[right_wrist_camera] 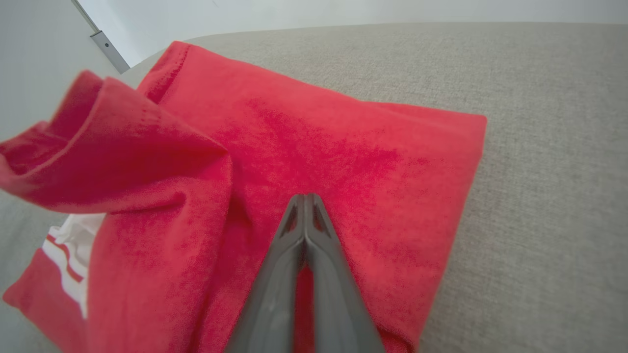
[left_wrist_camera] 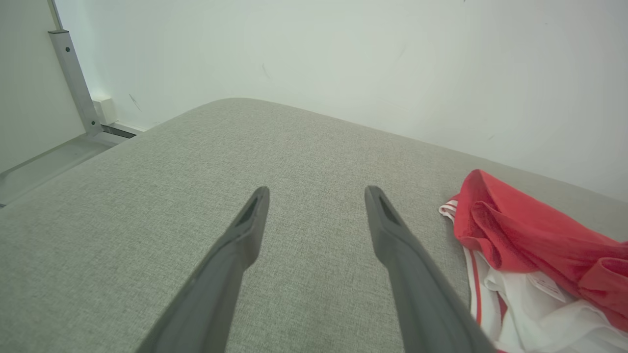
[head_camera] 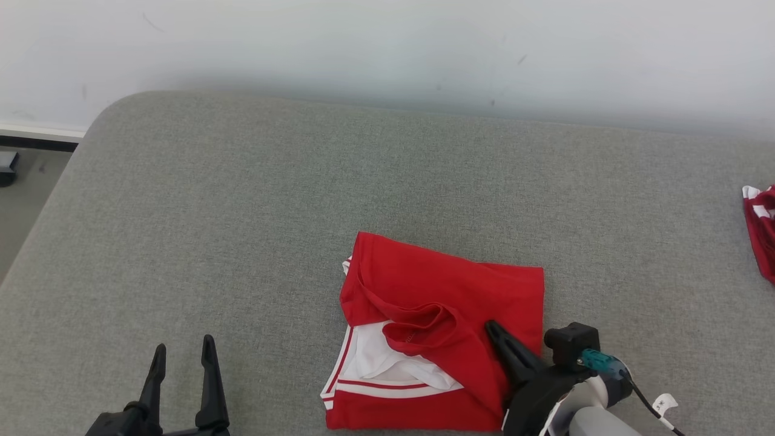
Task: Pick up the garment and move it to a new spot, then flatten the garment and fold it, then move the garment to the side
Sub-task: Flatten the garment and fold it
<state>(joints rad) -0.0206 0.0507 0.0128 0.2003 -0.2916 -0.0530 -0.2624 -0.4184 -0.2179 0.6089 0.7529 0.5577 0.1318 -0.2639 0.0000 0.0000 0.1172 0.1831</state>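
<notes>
The red garment (head_camera: 448, 290) with white panels and red-white stripes lies folded into a rough square on the grey padded surface (head_camera: 242, 212), near its front edge; one loose fold bulges at its middle. My right gripper (head_camera: 491, 326) is shut, its fingers pressed together and lying on top of the garment's right part (right_wrist_camera: 343, 147), tips (right_wrist_camera: 305, 197) resting on the red cloth with nothing visibly pinched between them. My left gripper (head_camera: 183, 344) stands open over bare surface to the left of the garment (left_wrist_camera: 515, 230), its fingers (left_wrist_camera: 245, 230) apart and holding nothing.
Another red and white cloth (head_camera: 761, 230) lies at the surface's far right edge. A white wall (head_camera: 387, 42) runs behind the surface. The rounded left corner drops to the floor (head_camera: 24, 206), where a metal post (left_wrist_camera: 73, 73) stands.
</notes>
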